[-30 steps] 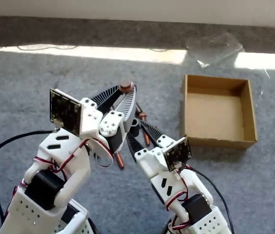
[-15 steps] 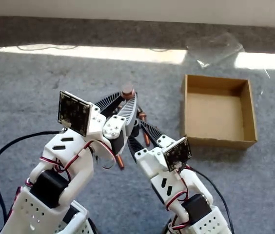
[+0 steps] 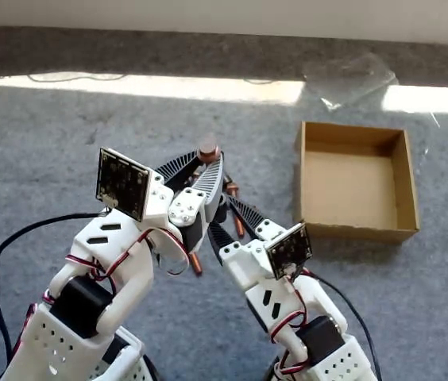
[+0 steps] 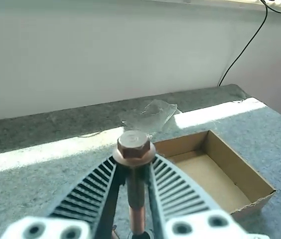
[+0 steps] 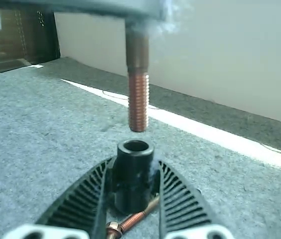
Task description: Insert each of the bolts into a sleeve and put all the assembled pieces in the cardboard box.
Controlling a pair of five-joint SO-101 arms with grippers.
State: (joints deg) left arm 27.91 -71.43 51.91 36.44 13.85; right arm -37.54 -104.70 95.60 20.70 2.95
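A: Status on the left side?
B: Left tool (image 3: 206, 161) is clamped on a copper bolt (image 3: 207, 148). It grips just under the hex head, shank upright, threads pointing down.
A: Wrist view agrees?
B: Yes. The left wrist view has the bolt (image 4: 134, 149) pinched between both ribbed fingers (image 4: 95, 186), with the head sitting on top of the tips.
A: Middle?
B: A loose bolt (image 3: 195, 260) lies on the grey surface (image 3: 65, 143) between the two arms. A second loose bolt (image 3: 238, 222) is just right of it, beside the right tool (image 3: 222, 213).
A: Right tool?
B: Closed around a black sleeve (image 5: 132, 172), upright with the bore open at the top. The held bolt's threaded end (image 5: 138, 107) hangs directly over the bore with a visible gap, so it isn't inserted. One loose bolt (image 5: 130, 222) lies on the surface under that tool (image 5: 133, 167).
A: Box?
B: The cardboard box (image 3: 351, 232) sits on the surface to the right of both arms, well apart from the tools, open side up. A clear plastic sheet (image 3: 349, 78) lies beyond it.
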